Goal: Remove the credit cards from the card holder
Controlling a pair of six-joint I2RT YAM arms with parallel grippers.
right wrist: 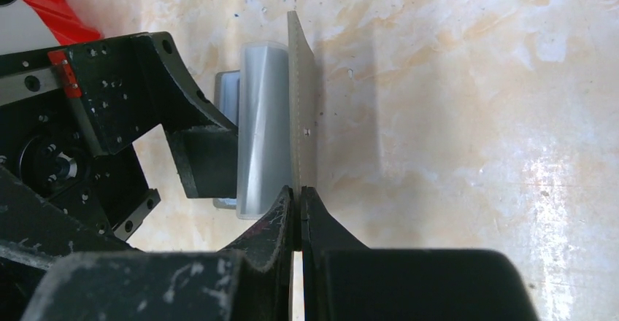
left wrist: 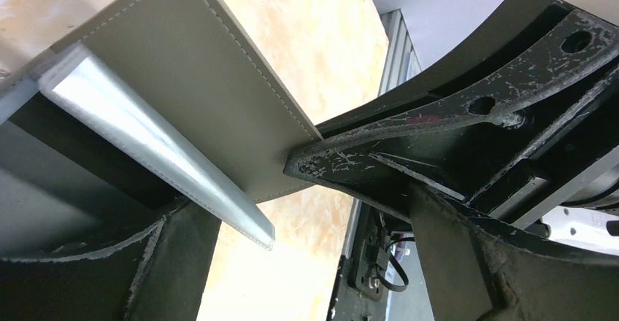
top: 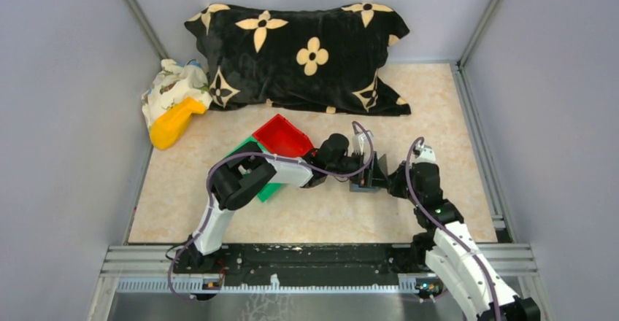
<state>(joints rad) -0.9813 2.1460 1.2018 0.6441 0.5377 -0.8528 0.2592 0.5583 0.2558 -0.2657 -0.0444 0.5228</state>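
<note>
The card holder (top: 367, 180) is held up off the table between my two grippers, folded open. In the left wrist view its grey stitched flap (left wrist: 197, 87) and shiny blue-grey inner pocket (left wrist: 153, 146) fill the upper left. My right gripper (right wrist: 300, 193) is shut on the edge of that flap (right wrist: 302, 102), seen edge-on; its fingers (left wrist: 409, 142) show pinching the flap's corner. My left gripper (left wrist: 303, 215) has its jaws wide apart, with the holder lying against its left finger (left wrist: 168, 263). One left finger (right wrist: 208, 162) touches the silvery pocket (right wrist: 259, 131). No card shows clearly.
A red bin (top: 283, 135) leans on a green bin (top: 247, 149) just left of the grippers. A black flowered pillow (top: 306, 51) lies at the back, with a yellow object (top: 174, 122) and patterned cloth (top: 171, 84) at back left. Grey walls enclose the table.
</note>
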